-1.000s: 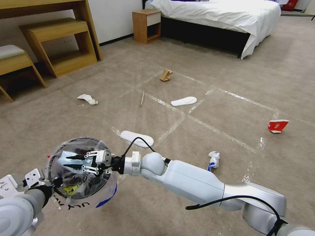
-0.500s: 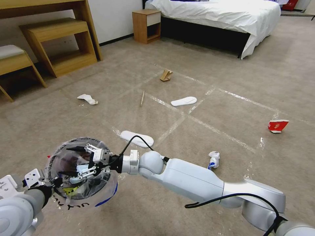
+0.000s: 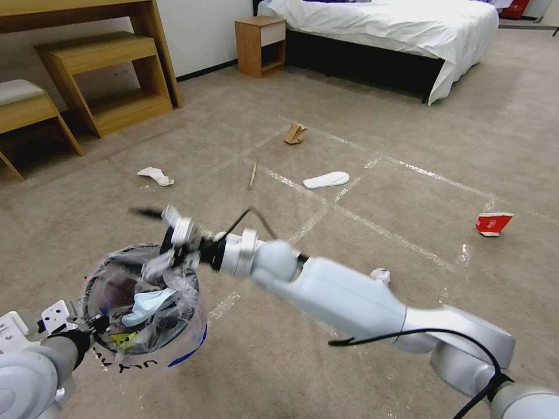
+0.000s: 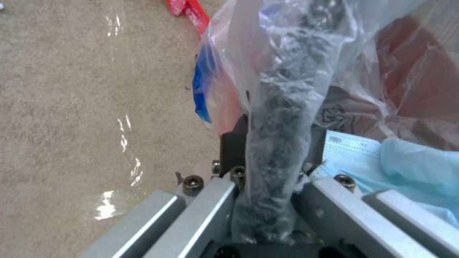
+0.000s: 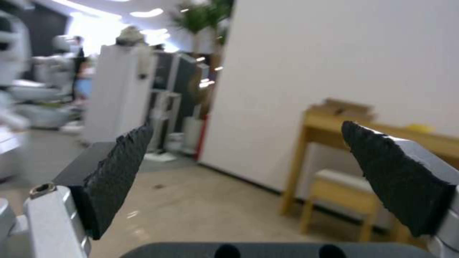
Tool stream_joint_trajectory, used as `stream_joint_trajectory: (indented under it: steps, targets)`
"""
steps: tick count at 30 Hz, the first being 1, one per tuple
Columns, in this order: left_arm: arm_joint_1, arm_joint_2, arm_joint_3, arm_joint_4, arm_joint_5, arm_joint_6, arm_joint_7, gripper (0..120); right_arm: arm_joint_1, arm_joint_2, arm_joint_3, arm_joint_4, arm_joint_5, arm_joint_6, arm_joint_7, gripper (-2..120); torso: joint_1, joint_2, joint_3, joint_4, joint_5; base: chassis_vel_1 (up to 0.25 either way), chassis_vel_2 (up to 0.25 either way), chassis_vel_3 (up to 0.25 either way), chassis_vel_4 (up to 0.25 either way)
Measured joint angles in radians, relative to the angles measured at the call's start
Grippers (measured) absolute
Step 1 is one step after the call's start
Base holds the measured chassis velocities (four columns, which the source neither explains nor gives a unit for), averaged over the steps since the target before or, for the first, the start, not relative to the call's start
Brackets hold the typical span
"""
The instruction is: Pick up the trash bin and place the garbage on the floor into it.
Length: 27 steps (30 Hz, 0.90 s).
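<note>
Head view: the floor [image 3: 407, 151] lies open ahead, litter scattered well apart: slipper [image 3: 326, 180], red carton [image 3: 492, 223], cardboard [image 3: 294, 134], stick [image 3: 253, 174], paper [image 3: 155, 175]. The bin [image 3: 142, 305] hangs at lower left, its bag-covered rim [image 4: 282, 118] clamped by the left tool [image 4: 268, 200]. The right tool [image 3: 152, 238], above the far rim, is spread wide and empty.

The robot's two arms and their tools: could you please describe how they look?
Both arms wear smooth white-grey rounded shells. A thin black cable loops along the right arm to its wrist. The right tool has silver metal links and two black, rough-textured pointed fingertips. The left tool shows silver bars with hex screws.
</note>
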Motion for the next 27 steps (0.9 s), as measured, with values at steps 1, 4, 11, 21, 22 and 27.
stream_joint_trajectory:
  steps: [1,4,11,21,22,27]
  targets:
    - [0.001,0.0,-0.001,-0.001,-0.001,0.0,0.0,0,0.0,-0.01,0.026,0.007,0.003,-0.003,0.006,100,0.0,0.0,0.0,0.0,0.0,0.0,0.0,0.0,0.0]
    - [0.001,0.002,-0.001,-0.003,-0.001,0.0,0.0,0,-0.01,-0.052,0.1,0.033,0.006,-0.013,0.034,100,0.0,0.0,0.0,-0.0001,0.0001,0.0,0.0,0.0,0.0]
    - [-0.002,0.003,0.003,-0.006,-0.001,0.0,0.0,0,-0.075,-0.206,0.304,0.073,0.018,-0.051,0.129,100,0.0,0.0,0.0,0.0003,0.0005,0.0,0.0,0.0,0.0]
    - [-0.004,0.009,0.009,-0.008,-0.001,-0.001,0.0,0,-0.204,-0.355,0.527,0.019,-0.015,-0.148,0.315,100,0.0,0.0,0.0,-0.0004,0.0005,0.0,0.0,0.0,0.0]
    - [-0.006,0.009,0.012,-0.008,0.0,-0.001,0.0,0,-0.22,-0.363,0.555,-0.016,-0.028,-0.163,0.333,100,0.0,0.0,0.0,-0.0002,0.0005,0.0,0.0,0.0,0.0]
    - [-0.008,0.013,0.017,-0.008,0.002,-0.001,0.001,0,-0.243,-0.371,0.589,-0.147,-0.021,-0.256,0.375,100,0.0,0.0,0.0,-0.0002,0.0003,0.0,0.0,0.0,0.0]
